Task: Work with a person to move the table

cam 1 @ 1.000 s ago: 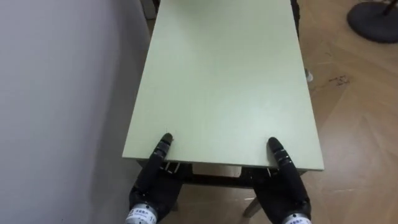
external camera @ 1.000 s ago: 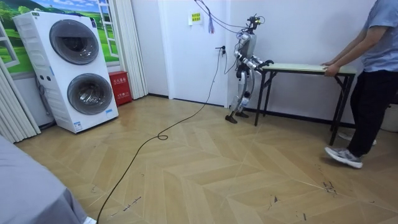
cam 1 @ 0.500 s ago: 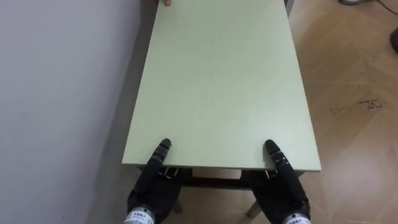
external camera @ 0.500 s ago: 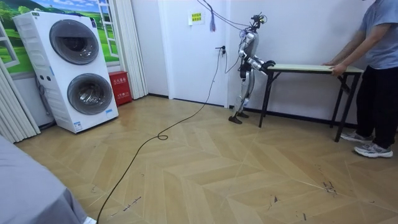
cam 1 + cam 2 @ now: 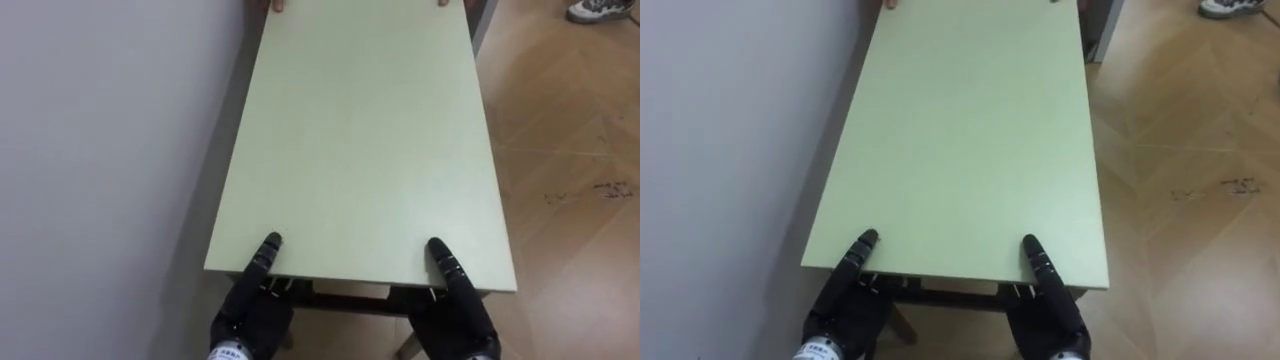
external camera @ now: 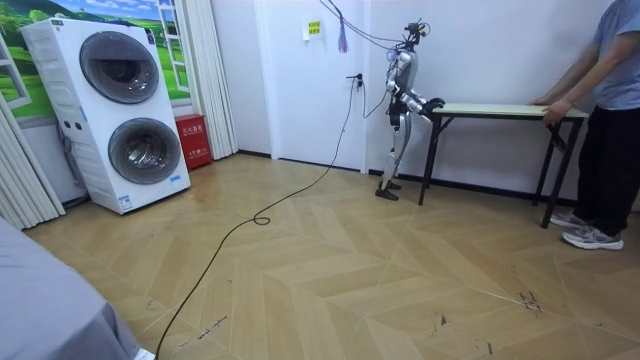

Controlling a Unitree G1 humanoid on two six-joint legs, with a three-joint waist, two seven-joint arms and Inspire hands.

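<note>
A long pale-green table (image 5: 365, 140) stretches away from me beside a wall. My left hand (image 5: 250, 305) and right hand (image 5: 460, 312) clamp its near edge, each with the thumb on top and the fingers underneath. A person's fingertips (image 5: 275, 5) rest on the far edge. In the room view I stand at the end of the table (image 6: 500, 109) nearer the room view's left. The person (image 6: 605, 110) holds the other end with both hands (image 6: 552, 112).
A white wall (image 5: 100, 150) runs close along the table's left side. Wooden floor (image 5: 570, 170) lies open to the right, with the person's shoe (image 5: 605, 10) at the far end. A stacked washer and dryer (image 6: 120, 110) and a red box (image 6: 192, 140) stand farther off.
The table, the person and I have shifted toward the room view's right along the wall. The person's fingertips now show at the far edge. My hands keep the same hold.
</note>
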